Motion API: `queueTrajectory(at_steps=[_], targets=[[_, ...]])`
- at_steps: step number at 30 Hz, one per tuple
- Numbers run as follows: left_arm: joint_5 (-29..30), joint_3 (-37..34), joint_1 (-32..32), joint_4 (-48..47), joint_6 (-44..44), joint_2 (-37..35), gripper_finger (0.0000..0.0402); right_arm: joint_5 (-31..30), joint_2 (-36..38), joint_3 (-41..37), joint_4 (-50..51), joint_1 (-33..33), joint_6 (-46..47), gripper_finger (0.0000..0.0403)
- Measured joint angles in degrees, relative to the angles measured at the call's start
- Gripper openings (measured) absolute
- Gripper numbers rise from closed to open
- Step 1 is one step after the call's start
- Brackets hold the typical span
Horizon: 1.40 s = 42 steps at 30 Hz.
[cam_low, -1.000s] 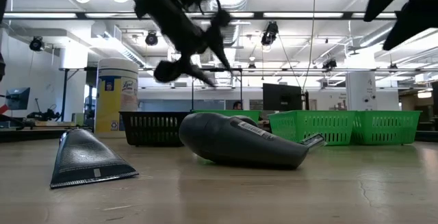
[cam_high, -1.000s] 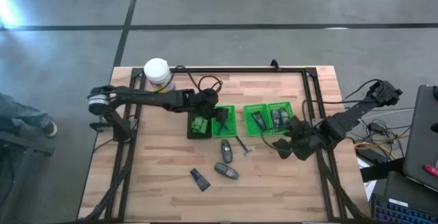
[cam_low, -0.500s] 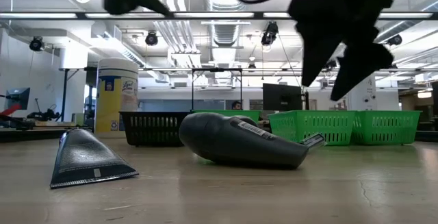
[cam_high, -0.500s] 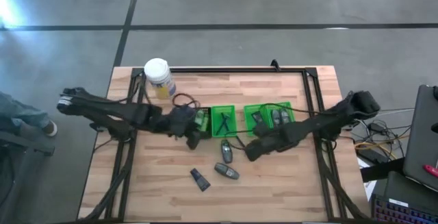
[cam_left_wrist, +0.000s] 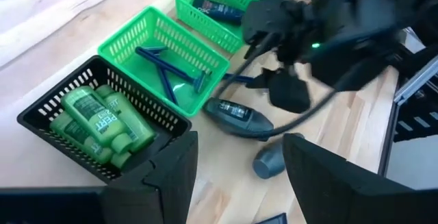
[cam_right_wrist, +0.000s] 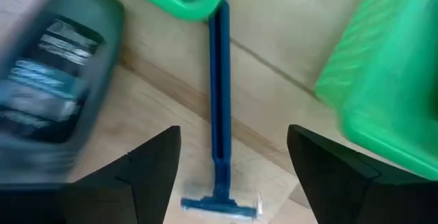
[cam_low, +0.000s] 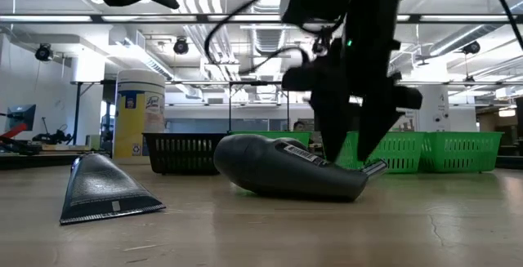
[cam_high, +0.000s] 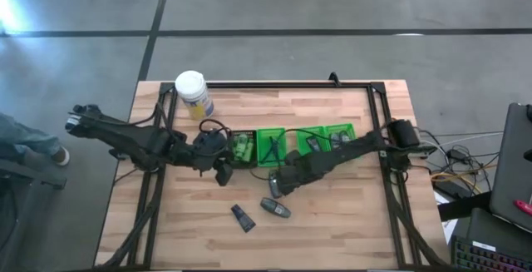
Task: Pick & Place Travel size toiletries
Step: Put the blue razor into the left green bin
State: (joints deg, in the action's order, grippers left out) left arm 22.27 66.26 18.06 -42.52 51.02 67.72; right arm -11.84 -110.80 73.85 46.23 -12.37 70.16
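My right gripper (cam_right_wrist: 233, 131) is open and low over the middle of the table (cam_high: 278, 185). Its fingers stand on either side of a thin blue razor (cam_right_wrist: 219, 80) that lies flat on the wood. A dark grey oval tube (cam_right_wrist: 48, 87) lies beside it. My left gripper (cam_left_wrist: 239, 140) is open and empty, hovering just near of the black tray (cam_left_wrist: 102, 125), which holds green mini bottles (cam_left_wrist: 96, 118). A green tray (cam_left_wrist: 168, 53) holds razors. Another grey tube (cam_high: 276, 209) and a flat tube (cam_high: 243, 218) lie nearer the table's near edge.
A white-lidded yellow-labelled jar (cam_high: 192, 93) stands at the far left of the table. Two more green trays (cam_high: 327, 139) holding grey tubes sit right of the razor tray. A black frame (cam_high: 274, 85) runs around the table. The near part of the wood (cam_high: 332, 230) is bare.
My right gripper has swung from the table's right side toward the middle and come down over the razor and grey tube. My left gripper has drawn back from over the black and green trays toward the left and near side.
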Motion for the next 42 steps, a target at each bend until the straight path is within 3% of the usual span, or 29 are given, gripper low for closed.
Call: queueTrajectory(at_steps=[4,13,26,32,36,42], targets=[[-1.3,0.0,0.0,-0.1,-1.6,-0.4,0.0218,3.1,-2.6,1.7,-0.1,0.9,-1.6,0.0249],[-1.9,0.0,0.0,-1.0,-4.3,-1.4,0.0218,3.9,-6.0,4.8,0.1,2.9,-3.1,0.0198],[-1.8,0.0,0.0,-2.1,-6.1,-1.8,0.0218,9.0,-4.7,2.9,-0.1,3.4,-8.2,0.0026],[-0.5,0.0,0.0,-2.1,-6.5,-1.8,0.0218,14.4,2.0,2.5,3.2,3.0,-8.9,0.0024],[0.7,0.0,0.0,-2.1,-6.5,-1.8,0.0218,14.4,7.9,2.4,2.3,3.5,-5.6,0.0024],[0.8,0.0,0.1,-2.2,-6.5,-1.7,0.0218,11.8,13.3,2.0,-11.5,11.1,-3.6,0.0026]])
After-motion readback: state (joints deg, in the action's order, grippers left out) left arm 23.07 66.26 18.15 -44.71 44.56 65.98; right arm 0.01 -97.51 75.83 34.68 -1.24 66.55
